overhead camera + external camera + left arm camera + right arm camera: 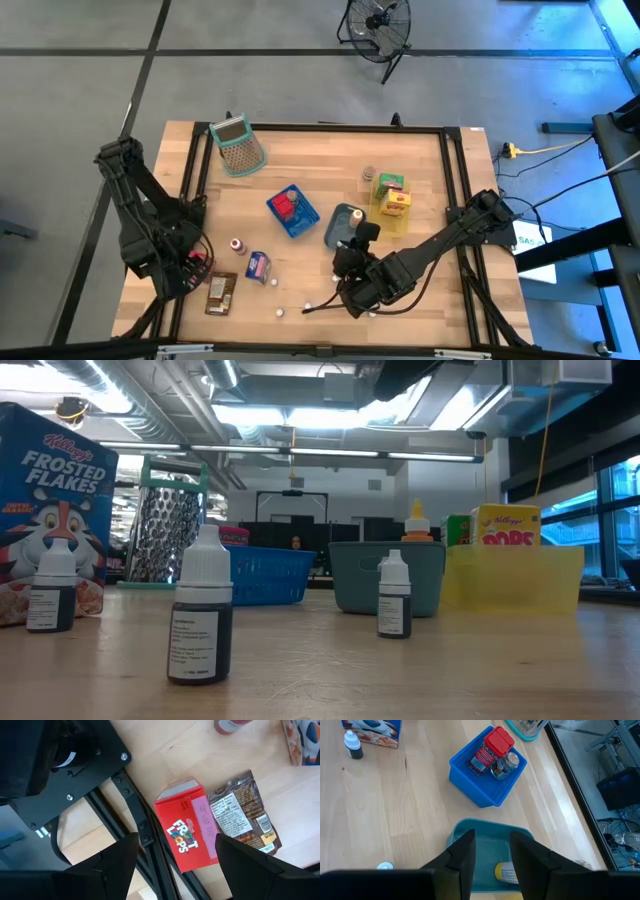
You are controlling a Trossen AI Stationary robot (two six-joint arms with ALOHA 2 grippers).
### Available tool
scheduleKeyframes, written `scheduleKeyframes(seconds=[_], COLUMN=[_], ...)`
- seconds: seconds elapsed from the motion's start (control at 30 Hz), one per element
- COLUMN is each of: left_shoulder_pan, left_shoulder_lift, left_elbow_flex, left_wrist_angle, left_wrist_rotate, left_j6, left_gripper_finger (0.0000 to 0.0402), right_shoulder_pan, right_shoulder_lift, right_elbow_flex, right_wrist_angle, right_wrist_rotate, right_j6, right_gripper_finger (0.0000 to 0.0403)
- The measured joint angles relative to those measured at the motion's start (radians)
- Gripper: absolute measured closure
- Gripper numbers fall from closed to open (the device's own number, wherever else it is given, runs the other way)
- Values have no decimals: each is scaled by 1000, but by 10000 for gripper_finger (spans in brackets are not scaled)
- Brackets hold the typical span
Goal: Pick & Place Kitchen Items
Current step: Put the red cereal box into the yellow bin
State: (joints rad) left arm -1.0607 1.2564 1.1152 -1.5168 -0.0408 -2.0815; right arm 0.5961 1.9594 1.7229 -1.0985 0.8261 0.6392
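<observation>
The left gripper [170, 855] hangs over the near left corner of the wooden table [310, 160], its two dark fingers [117, 857] standing wide apart and holding nothing. Between them, seen from the left wrist, lies a small red cardboard Froot Loops box [185, 832], flat on one broad face. Its long axis runs beside the black frame rail [150, 837] at the table's left edge, and one long side seems to touch that rail. Just beside the box, on the side away from the rail, lies a brown foil snack packet [242, 820] with a white printed label, its long axis almost parallel to the box.

The right gripper [490, 852] is above the teal plastic bin [487, 845] near the middle of the table; its fingers stand only a little apart and nothing is between them. In the bin stands a small bottle with a yellow label [506, 872].

Beyond the teal bin, toward the left arm's side, stands a blue plastic basket [480, 787] holding a red-capped jar [490, 750] and a clear round container [507, 762]. A yellow tray [392, 205] with cereal boxes sits on the other side of the teal bin. A small dark dropper bottle with a white cap [200, 610] stands upright near the table's front edge.
</observation>
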Motion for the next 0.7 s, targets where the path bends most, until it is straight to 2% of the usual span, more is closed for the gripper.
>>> scheduleKeyframes(seconds=[0.57, 0.7], left_shoulder_pan=[0, 0], left_shoulder_lift=[31, 31], left_elbow_flex=[0, -1], left_wrist_angle=[41, 41], left_wrist_rotate=[-38, -76], left_j6=[9, 24], left_gripper_finger=[141, 141], right_shoulder_pan=[0, 0], right_shoulder_lift=[0, 0], right_elbow_flex=[0, 0], right_wrist_angle=[0, 2], right_wrist_rotate=[0, -1], right_j6=[0, 0], right_gripper_finger=[279, 279])
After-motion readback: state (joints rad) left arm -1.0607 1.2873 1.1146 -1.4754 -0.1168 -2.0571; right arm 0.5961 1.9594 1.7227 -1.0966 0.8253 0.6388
